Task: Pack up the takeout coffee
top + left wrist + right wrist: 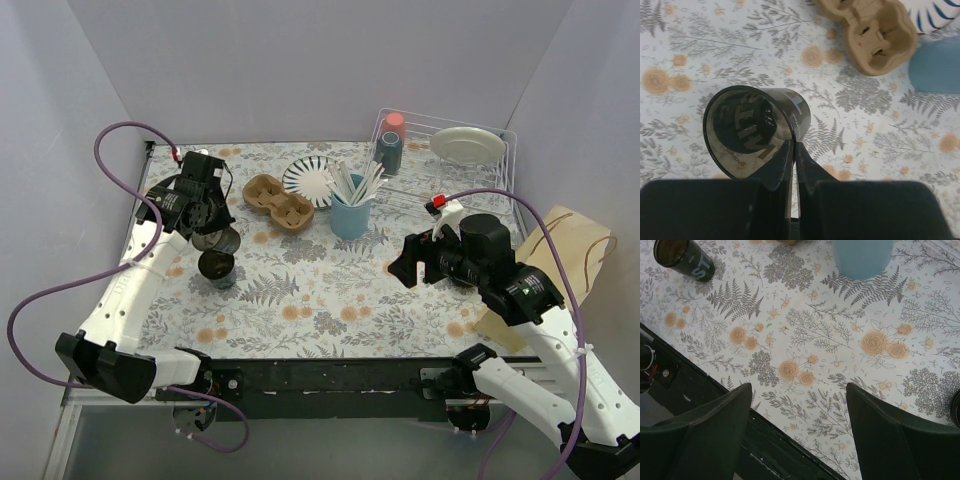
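Flowered cloth (pixel 330 300) covers the table between pale lilac walls, and I take the blue cup (pixel 350 215), stuffed with white sticks (pixel 355 182), as my marker. Counting from it, there are two dark cups well to its left. There is one cardboard carrier (pixel 278 200) just left of it and one striped plate (pixel 308 180) behind and left. One wire rack (pixel 500 165) stands behind and right, holding one pale plate (pixel 467 145), one red cup and one blue-grey cup. One brown paper bag (pixel 560 250) lies far to the right. The left arm reaches forward from its base with the wrist bent down. The left gripper (pixel 792 147) has its fingers pressed together on the rim wall of one dark cup (pixel 747 132), whose open mouth tips toward the wrist camera. Its base is off the cloth. The second dark cup (pixel 217 268) stands upright just in front of it, nearer the arm bases. The right arm bends in from the right. The right gripper (pixel 799 390) is in front and to the right of the blue cup, fingers spread wide over bare cloth and holding nothing.
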`<state>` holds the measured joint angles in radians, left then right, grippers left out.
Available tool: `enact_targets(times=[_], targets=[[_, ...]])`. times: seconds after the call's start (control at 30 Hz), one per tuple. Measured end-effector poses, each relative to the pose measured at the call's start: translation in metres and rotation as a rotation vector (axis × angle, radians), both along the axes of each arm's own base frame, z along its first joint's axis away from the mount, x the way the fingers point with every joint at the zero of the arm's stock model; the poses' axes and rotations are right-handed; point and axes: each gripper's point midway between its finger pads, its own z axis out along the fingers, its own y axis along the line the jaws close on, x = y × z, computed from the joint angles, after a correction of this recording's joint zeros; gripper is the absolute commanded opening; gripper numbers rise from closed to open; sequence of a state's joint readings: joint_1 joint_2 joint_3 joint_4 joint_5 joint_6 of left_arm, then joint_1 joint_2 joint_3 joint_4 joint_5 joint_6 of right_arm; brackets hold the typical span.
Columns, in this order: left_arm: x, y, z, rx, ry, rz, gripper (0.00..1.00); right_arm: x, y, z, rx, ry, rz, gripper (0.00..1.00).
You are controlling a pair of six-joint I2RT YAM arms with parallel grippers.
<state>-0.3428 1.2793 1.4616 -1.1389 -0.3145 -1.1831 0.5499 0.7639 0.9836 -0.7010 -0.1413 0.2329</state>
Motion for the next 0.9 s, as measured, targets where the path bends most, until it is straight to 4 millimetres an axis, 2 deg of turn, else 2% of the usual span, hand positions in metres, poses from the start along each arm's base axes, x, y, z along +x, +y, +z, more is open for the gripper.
enact_targets(times=[0.2,0.27,0.47,0.6,0.77,0.9], targets=[[0.005,-0.037,0.003,-0.105,-0.018,-0.097,0.00,0.001,-0.001,0.001,0.003,-0.009,-0.005,0.83],[0.006,-0.056,-0.002,-0.116,-0.008,-0.137,0.00,0.001,-0.001,0.001,0.004,-0.015,-0.009,0.83],[-0.003,-0.129,-0.032,-0.113,0.053,-0.260,0.00,0.000,-0.006,-0.004,-0.002,-0.021,-0.027,0.83],[-0.014,-0.167,-0.054,-0.090,0.086,-0.309,0.00,0.000,-0.009,0.001,0.003,-0.044,-0.041,0.84],[-0.026,-0.201,-0.074,-0.066,0.104,-0.341,0.00,0.000,-0.013,0.004,0.003,-0.064,-0.057,0.84],[-0.034,-0.219,-0.089,-0.033,0.115,-0.347,0.00,0.000,-0.014,0.005,0.003,-0.068,-0.059,0.84]])
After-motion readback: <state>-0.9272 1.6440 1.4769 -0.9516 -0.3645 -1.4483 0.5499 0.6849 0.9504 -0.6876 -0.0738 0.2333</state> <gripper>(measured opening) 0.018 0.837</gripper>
